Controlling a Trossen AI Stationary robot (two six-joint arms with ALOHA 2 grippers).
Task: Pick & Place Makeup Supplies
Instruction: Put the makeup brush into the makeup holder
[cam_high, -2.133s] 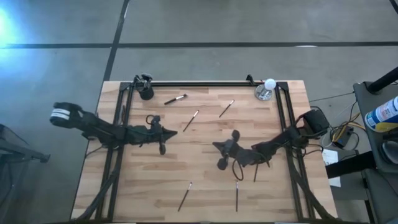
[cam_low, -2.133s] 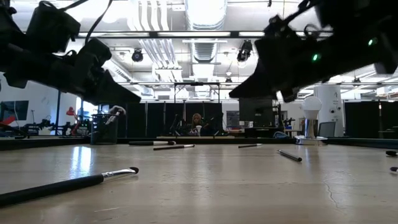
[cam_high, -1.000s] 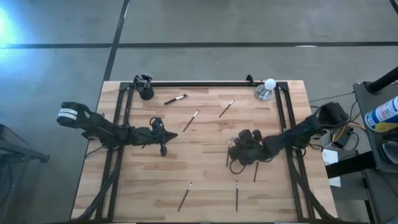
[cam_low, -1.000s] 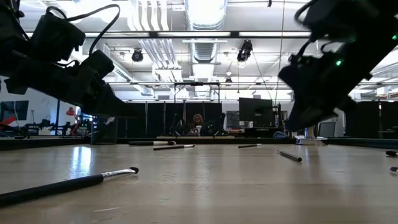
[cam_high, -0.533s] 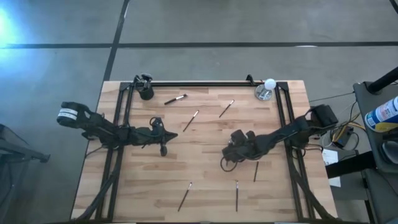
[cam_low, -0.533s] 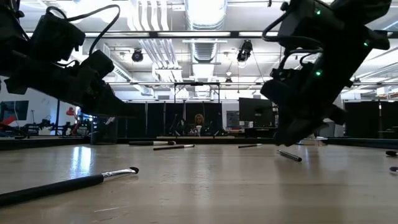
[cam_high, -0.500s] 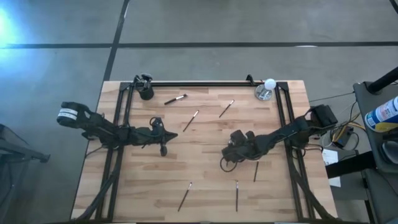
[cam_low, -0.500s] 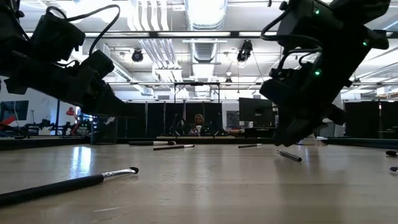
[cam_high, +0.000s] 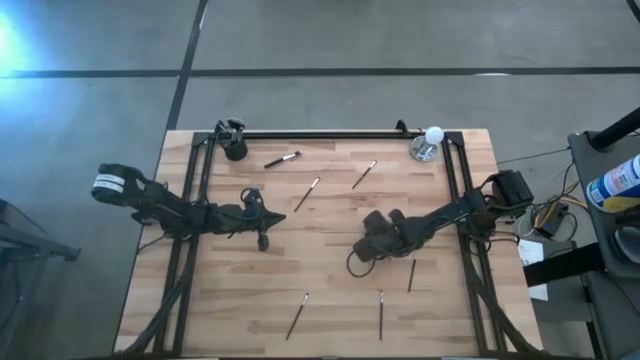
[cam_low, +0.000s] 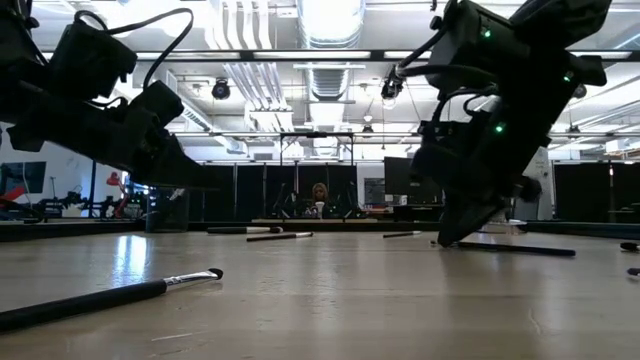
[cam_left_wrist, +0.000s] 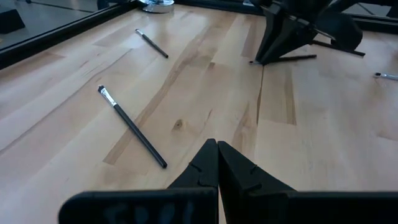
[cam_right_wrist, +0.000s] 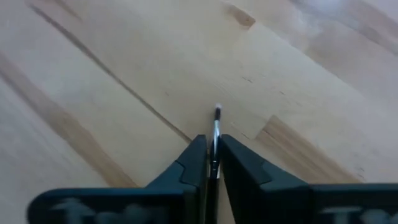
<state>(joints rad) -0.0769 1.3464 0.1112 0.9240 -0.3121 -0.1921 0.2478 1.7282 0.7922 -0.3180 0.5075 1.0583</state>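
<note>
Moved since earlier: right gripper (cam_high: 366, 246) had shifted slightly rightward and come down onto a brush; left arm had not shifted
Left gripper (cam_left_wrist: 217, 163): hovered over the left-centre boards, fingers pressed together on nothing
Black cup (cam_high: 235, 149): stood at the far-left corner with brushes in it
Loose makeup brushes: one (cam_high: 283, 159) just right of the cup, two (cam_high: 307, 193) (cam_high: 364, 174) farther along the far half, two (cam_high: 297, 315) (cam_high: 380, 311) near the front edge, one (cam_high: 411, 275) beside the right arm
Right gripper: fingers pinched a thin brush (cam_right_wrist: 216, 134) whose tip poked out ahead, low against the wood
Handling: brushes looked light, stiff and prone to roll; probably best gripped mid-handle, clear of the bristles
Edges: black frame rails (cam_high: 320, 135) ran along the back and sides
Open room: bare wood (cam_high: 330, 240) between the arms gave a free path towards the cup
White ball on silver base (cam_high: 431, 141): sat at the far-right corner
</note>
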